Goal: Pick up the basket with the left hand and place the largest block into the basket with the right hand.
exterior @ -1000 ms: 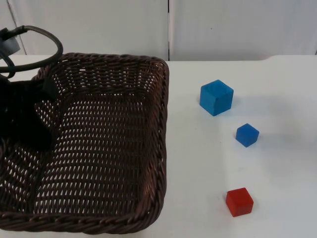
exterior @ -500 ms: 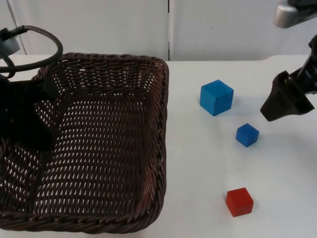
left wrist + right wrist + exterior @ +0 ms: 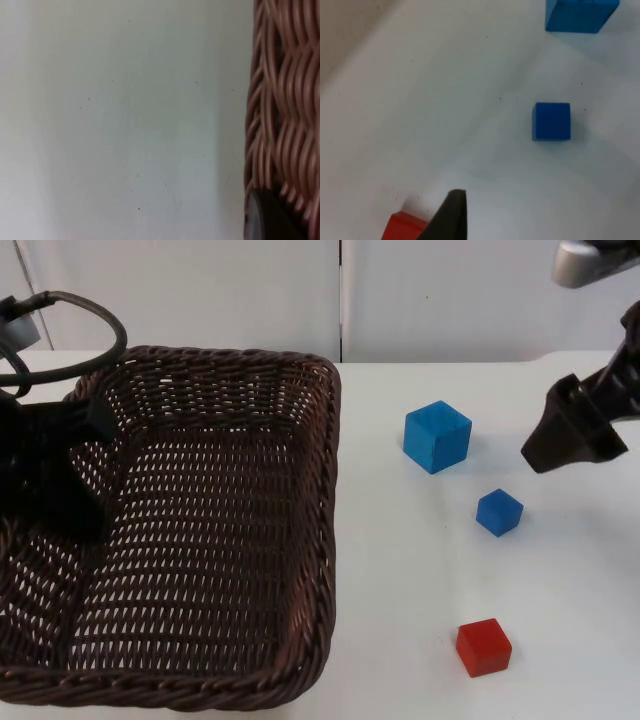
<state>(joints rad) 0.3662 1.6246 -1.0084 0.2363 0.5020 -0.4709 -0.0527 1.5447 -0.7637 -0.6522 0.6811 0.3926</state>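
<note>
A big dark brown wicker basket (image 3: 200, 530) takes up the table's (image 3: 400, 580) left side, its far rim reaching back toward the grey partition wall (image 3: 450, 300) and its near rim running along the table's front edge. The left gripper (image 3: 50, 475) is down at the basket's left wall, black against the weave, and from the left wrist view a fingertip (image 3: 265, 217) sits right against the woven wall (image 3: 285, 100) with bare white table beside it; it looks to have hold of that wall, though I cannot tell for certain how the jaws stand. Right of the basket, on open table, sit three blocks, none touching another. The large blue block (image 3: 437, 436), the biggest of them, rests nearest the far edge, just beyond the basket's right rim. The small blue block (image 3: 499, 512) lies a little nearer the front and further right, and the red block (image 3: 484, 647) is close to the front edge. The right gripper (image 3: 560, 440) hangs above the table near the right edge, to the right of the large blue block and beyond the small one, touching neither. Its jaws are wide apart. Its wrist view looks down on the large blue block (image 3: 580, 15), the small blue block (image 3: 552, 121) and the red block (image 3: 402, 227).
</note>
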